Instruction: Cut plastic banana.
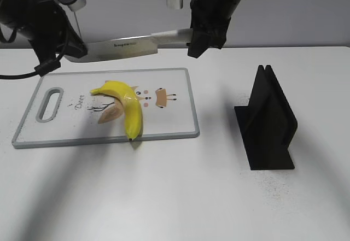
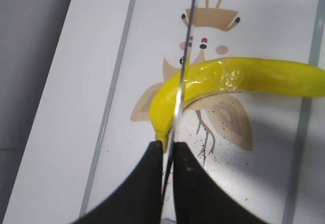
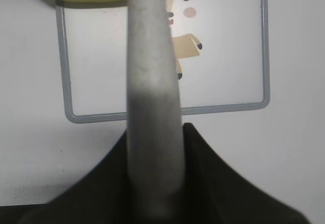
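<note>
I have the knife (image 1: 123,48) carried level between both arms, the left gripper (image 2: 168,155) pinched on the blade's tip end and the right gripper (image 1: 203,40) closed around the handle (image 3: 152,132), all of it hanging clear above the cutting board (image 1: 180,129). The plastic banana (image 1: 127,105) lies on that board below the span between the two grippers, the blade edge lined across it near its stem end. I judge this a regrip of the knife in the air: next I should let go of the blade with the left gripper and keep the handle in the right.
</note>
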### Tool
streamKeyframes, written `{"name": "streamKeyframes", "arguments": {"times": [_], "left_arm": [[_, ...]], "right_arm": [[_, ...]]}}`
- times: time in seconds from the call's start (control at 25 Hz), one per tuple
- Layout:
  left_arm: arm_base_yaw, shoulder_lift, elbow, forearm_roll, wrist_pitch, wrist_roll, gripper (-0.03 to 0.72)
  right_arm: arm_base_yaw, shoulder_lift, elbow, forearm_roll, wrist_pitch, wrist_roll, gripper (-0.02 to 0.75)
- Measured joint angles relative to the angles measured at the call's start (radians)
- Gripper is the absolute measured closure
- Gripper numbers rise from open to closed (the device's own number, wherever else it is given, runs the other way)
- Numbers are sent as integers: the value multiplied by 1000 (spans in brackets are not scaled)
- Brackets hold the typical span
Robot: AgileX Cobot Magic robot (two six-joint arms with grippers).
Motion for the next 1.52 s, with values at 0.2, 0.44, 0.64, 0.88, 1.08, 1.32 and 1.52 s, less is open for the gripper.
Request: {"name": "streamKeyframes", "arguments": {"times": [0.2,0.44,0.64,0.88,1.08,1.32,1.52], "left_arm": [[1,0,0,-54,-16,-16,251],[0,-17,0,-91,-22,-56,51],[17,-62,0,-92,-77,-216,54],[76,-166,0,4,-34,-498,82],[120,-239,0,245,147,-850,100],[188,-260,0,352,462,-1139,104],[247,-263,0,380,521,-1238,111]], "right_arm": [[0,0,0,21,1,23,543],[-1,0,0,18,-5,48,545],[-1,-6,0,18,-6,48,545],[-2,-74,0,0,-6,171,545],[-2,-133,0,-69,-6,453,545],[-2,-204,0,-87,-5,670,545],[-2,-238,14,-86,-5,863,545]]}}
